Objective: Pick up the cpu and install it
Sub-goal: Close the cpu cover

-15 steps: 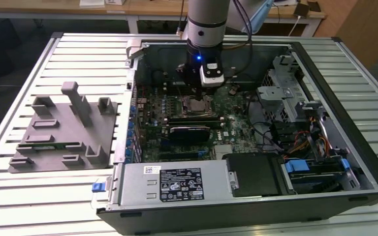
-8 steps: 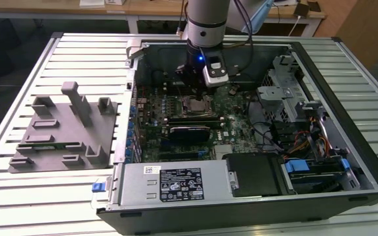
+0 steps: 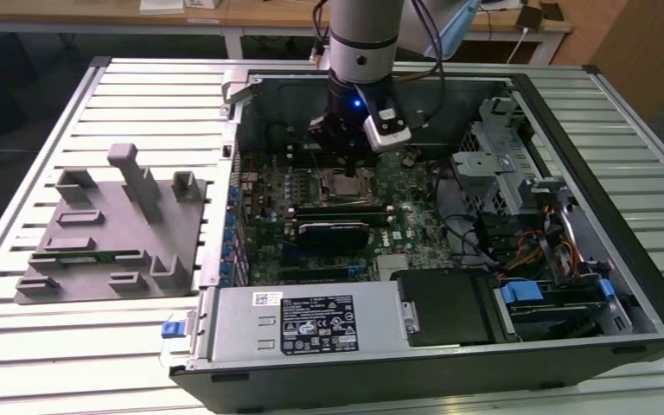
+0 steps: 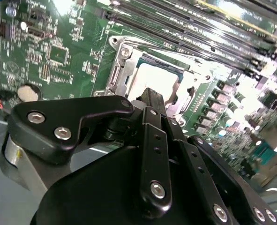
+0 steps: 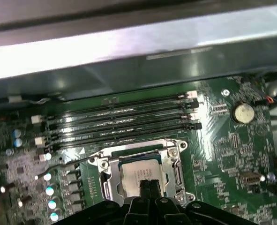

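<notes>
In the first wrist view the end effector [image 5: 149, 184] covers one edge of the cpu [image 5: 136, 173].

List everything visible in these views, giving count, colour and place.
table: one, silver, slatted, under everything.
computer case: one, black, open, on the table.
holder: one, grey, on the table, at the exterior view's left of the case.
motherboard: one, green, inside the case.
power supply: one, grey, along the case's near edge in the exterior view.
socket frame: one, silver, on the motherboard.
cpu: one, silver-white, lying in the socket frame.
coin cell: one, silver, on the motherboard.
arm: one, grey, reaching into the case.
gripper: one, black, shut, over the cpu; contact unclear.
</notes>
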You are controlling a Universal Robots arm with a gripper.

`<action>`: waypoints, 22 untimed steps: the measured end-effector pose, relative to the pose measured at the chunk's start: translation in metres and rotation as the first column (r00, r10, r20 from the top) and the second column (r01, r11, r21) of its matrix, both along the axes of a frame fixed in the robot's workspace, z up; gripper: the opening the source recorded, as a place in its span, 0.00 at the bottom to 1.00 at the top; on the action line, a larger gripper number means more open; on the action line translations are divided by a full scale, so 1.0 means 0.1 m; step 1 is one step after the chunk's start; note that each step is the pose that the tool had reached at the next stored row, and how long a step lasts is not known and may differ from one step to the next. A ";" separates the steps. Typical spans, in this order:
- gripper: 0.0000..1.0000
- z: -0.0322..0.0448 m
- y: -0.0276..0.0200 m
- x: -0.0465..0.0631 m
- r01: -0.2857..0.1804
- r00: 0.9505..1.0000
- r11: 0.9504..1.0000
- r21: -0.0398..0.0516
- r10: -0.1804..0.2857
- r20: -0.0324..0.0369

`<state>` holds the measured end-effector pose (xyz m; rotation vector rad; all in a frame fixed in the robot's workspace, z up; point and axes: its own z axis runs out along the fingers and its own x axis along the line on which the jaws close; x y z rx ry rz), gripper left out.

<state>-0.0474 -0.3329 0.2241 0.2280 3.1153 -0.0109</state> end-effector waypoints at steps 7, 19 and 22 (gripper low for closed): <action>0.11 -0.001 -0.002 0.00 -0.019 1.000 1.000 0.016 0.019 0.000; 0.11 -0.056 -0.025 -0.14 -0.019 1.000 1.000 0.020 0.019 0.005; 0.11 -0.075 -0.043 -0.17 -0.019 1.000 1.000 0.019 0.019 0.006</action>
